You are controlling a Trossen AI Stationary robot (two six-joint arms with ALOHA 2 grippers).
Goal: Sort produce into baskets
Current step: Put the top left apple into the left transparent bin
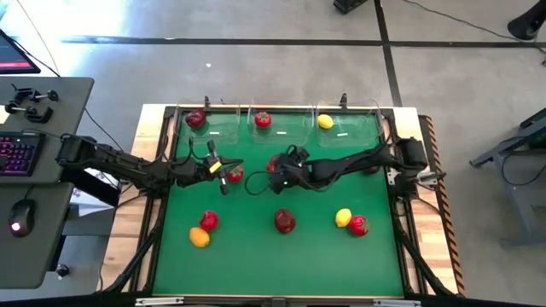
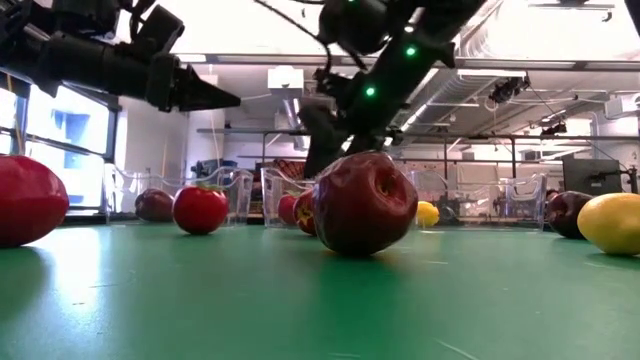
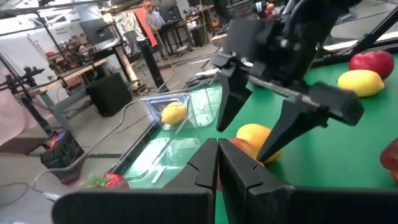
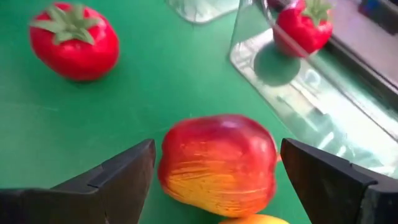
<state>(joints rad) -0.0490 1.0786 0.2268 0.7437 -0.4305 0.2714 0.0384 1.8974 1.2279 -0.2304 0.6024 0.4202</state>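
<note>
Right hand (image 4: 214, 171) astride sideways red-orange apple (image 4: 217, 165)

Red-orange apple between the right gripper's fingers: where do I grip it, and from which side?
Across its broad middle, coming down from above. The right gripper's open fingers flank the apple on the green mat, and its rounded sides bulge widest there, so a higher pinch would probably slip. Left gripper waits shut.

No readable text, label, brand or number shows in any view. The monitor (image 1: 15, 53) at the upper left of the high view perhaps carries writing, but nothing there is legible.
</note>
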